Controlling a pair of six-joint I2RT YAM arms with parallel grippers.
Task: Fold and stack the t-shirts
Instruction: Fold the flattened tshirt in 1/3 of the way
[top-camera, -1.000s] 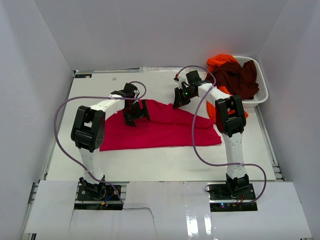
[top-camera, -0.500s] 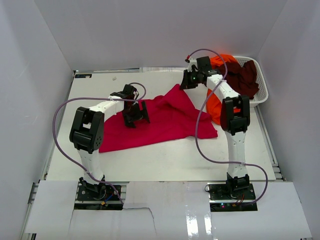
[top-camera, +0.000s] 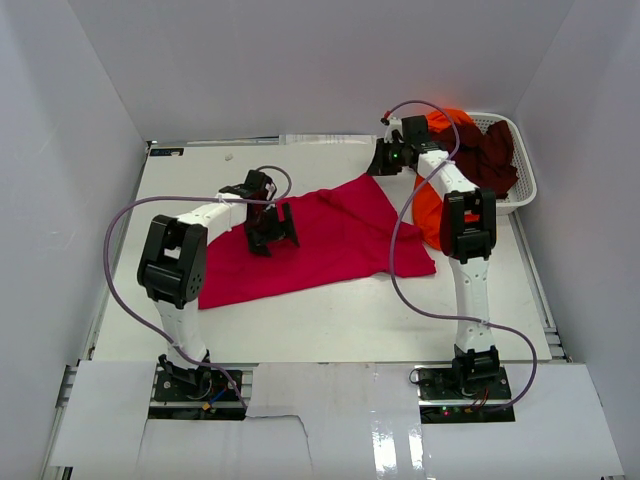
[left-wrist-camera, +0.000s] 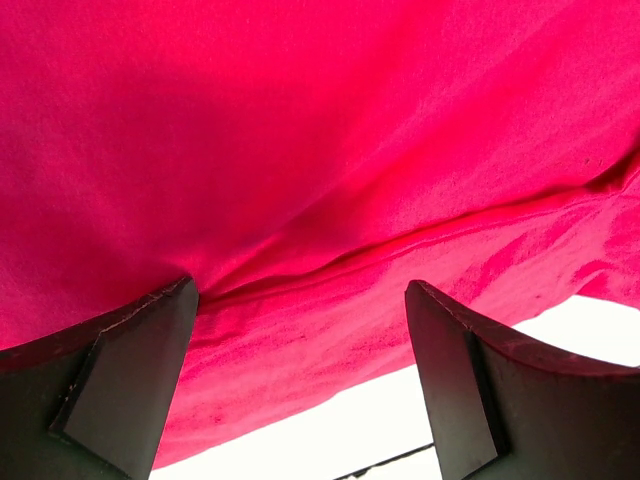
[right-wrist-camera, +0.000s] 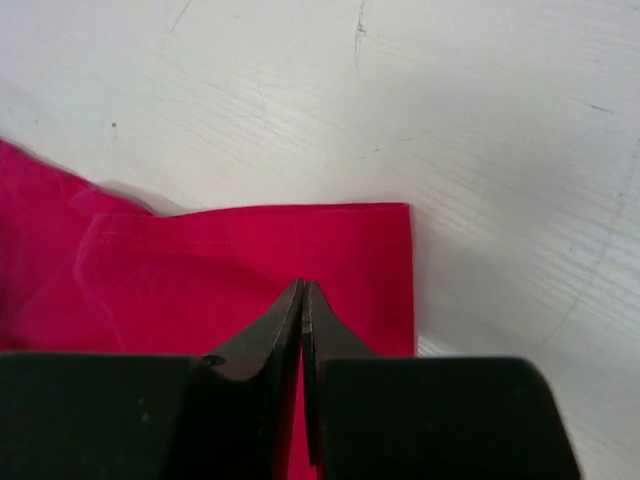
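Note:
The crimson-red t-shirt lies spread on the white table, with one corner drawn out toward the back right. My right gripper is shut on that corner; the right wrist view shows the jaws pressed together over the hemmed red corner, low over the table. My left gripper is over the shirt's left middle, its jaws wide apart. In the left wrist view red cloth covers most of the frame, with white table showing between the fingers at the bottom. The orange t-shirt hangs from the basket onto the table. The dark maroon t-shirt lies in the basket.
The white mesh laundry basket stands at the back right corner, against the right wall. White walls enclose the table on three sides. The right arm's cable loops over the shirt's right edge.
My right gripper has moved back and to the right with the crimson shirt's corner, drawing the cloth into a point. The left gripper has stayed in place on the shirt.

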